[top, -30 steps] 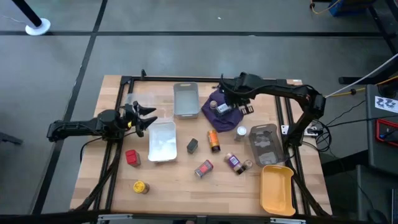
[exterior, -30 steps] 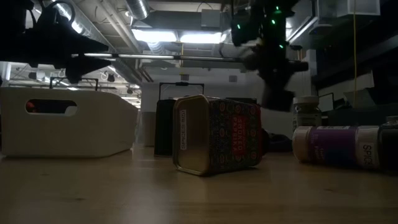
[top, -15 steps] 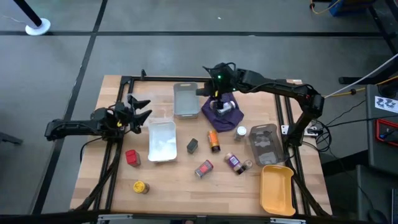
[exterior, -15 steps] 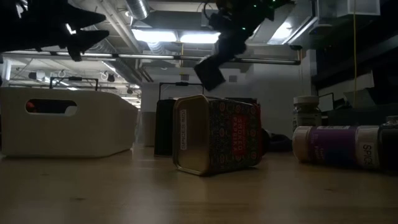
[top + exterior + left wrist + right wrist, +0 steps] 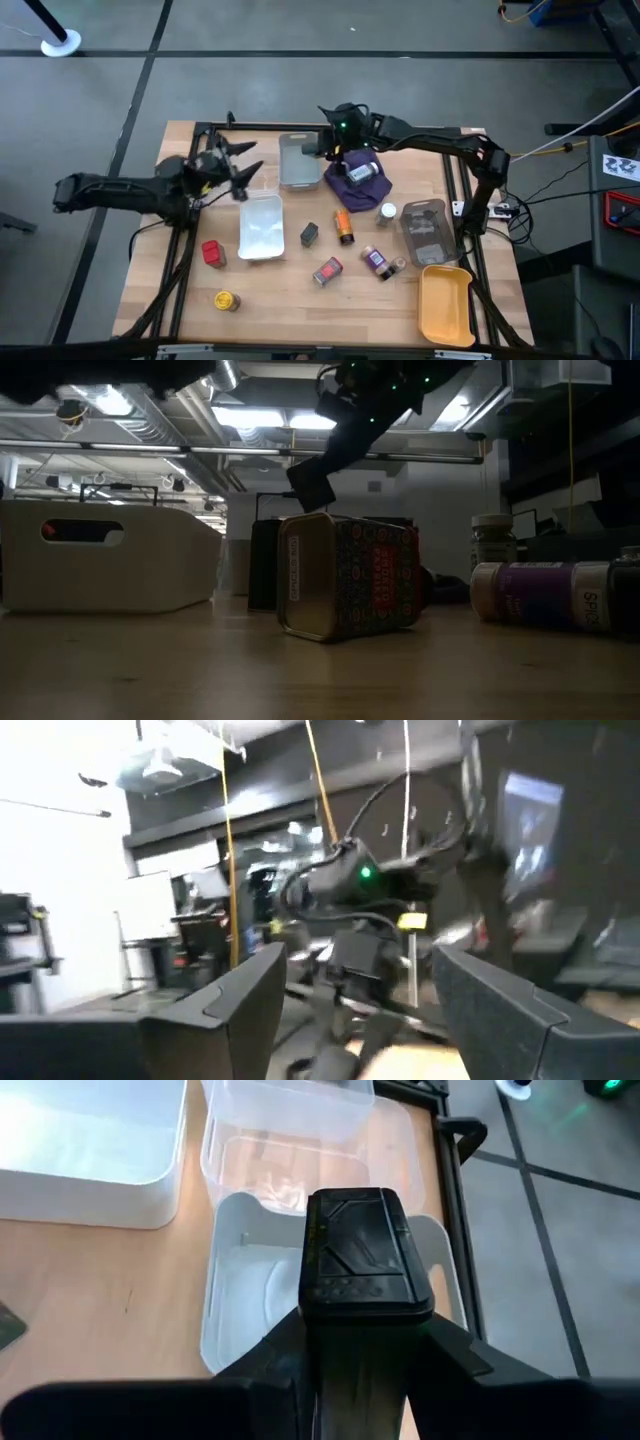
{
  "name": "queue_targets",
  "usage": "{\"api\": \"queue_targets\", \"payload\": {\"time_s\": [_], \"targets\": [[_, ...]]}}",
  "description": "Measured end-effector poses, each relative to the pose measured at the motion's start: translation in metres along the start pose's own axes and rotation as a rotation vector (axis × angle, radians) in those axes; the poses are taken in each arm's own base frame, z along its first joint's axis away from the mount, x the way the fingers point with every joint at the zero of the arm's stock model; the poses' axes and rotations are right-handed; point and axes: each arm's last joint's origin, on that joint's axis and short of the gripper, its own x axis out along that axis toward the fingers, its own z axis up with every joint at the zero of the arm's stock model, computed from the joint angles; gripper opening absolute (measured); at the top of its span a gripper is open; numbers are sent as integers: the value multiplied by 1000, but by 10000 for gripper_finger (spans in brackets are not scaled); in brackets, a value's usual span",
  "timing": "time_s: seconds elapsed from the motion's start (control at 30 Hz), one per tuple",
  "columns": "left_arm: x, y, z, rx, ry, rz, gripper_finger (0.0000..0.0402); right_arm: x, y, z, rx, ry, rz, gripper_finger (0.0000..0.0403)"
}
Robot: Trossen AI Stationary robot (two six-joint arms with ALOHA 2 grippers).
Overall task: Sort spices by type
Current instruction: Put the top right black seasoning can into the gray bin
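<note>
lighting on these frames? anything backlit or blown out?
Low view: ceiling lights backlight all; patterned red rectangular tin dim, right claw a silhouette. Right wrist view: white plastic tray glares beyond the gripped dark grey rectangular tin. Left wrist view: bright white wall washes out behind the left claw. High view: even, soft shadows.

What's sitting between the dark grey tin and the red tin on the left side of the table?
In the high view, the white tray lies between the dark grey tin and the red tin; nothing else shows in that stretch.
</note>
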Motion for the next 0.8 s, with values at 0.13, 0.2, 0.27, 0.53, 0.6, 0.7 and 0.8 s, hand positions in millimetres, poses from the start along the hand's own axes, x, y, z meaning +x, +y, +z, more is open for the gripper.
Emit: {"api": "queue_targets", "payload": {"time_s": [0.13, 0.2, 0.27, 0.53, 0.6, 0.7, 0.8], "targets": [[42, 0, 5, 98, 230, -1, 235, 9, 0, -3, 4, 8, 7, 113], [61, 2, 4, 163, 345, -4, 235, 11, 1, -4, 16, 3, 18, 114], [76, 4, 1, 214, 438, -9, 235, 12, 1, -5, 38, 2, 30, 114], [113, 11, -23, 258, 630, -118, 235, 14, 2, -4, 73, -14, 42, 114], [118, 14, -29, 253, 649, -122, 235, 14, 2, -3, 77, -25, 59, 114], [121, 20, -36, 229, 663, -141, 235, 14, 2, -2, 79, -41, 79, 114], [123, 25, -43, 152, 676, -174, 235, 14, 2, -2, 80, -44, 79, 114]]}}
